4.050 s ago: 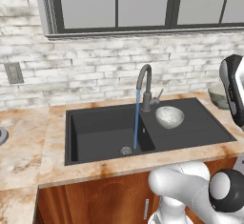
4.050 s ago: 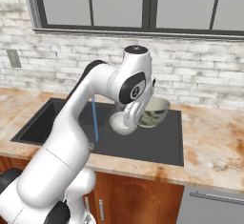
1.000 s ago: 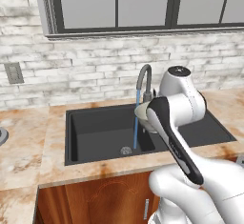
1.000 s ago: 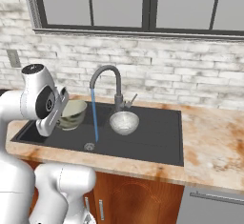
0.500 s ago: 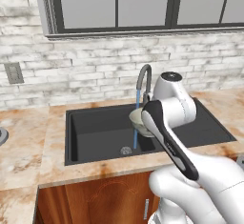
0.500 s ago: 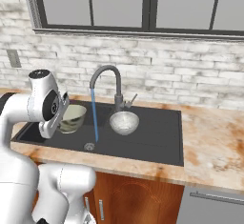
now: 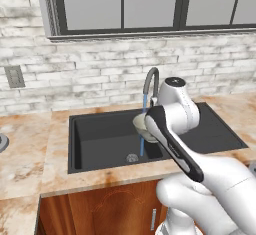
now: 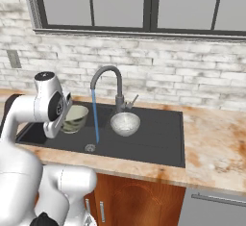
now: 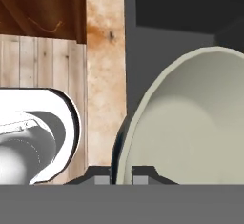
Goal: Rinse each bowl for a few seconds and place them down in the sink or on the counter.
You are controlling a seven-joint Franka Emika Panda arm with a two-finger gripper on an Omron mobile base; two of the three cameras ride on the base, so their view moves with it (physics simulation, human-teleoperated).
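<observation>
A pale bowl (image 8: pixel 76 117) with a dark pattern on its outside hangs tilted over the deep basin of the black sink (image 8: pixel 158 141), and my gripper (image 8: pixel 66 120) is shut on its rim. In the hand view that rim stands between my fingertips (image 9: pixel 100 176), with the bowl's inside (image 9: pixel 190 123) to the right. The grey tap (image 8: pixel 108 73) runs a blue water stream (image 8: pixel 95 117) just right of the held bowl. In the left base view the bowl (image 7: pixel 141 124) overlaps the stream (image 7: pixel 143 141). A second bowl (image 8: pixel 125 122), speckled inside, rests upright on the sink's flat side section.
The marbled beige-orange counter (image 8: pixel 216 148) rings the sink, widest at the right. A brick wall and window stand behind the tap. A wall socket (image 7: pixel 14 76) sits at the far left. Brown cabinets (image 7: pixel 100 209) lie below the counter's front edge.
Four seconds ago the hand was over the sink's right side by the speckled bowl. It has since carried the patterned bowl over the deep basin, and in the last second moved it slightly closer to the stream.
</observation>
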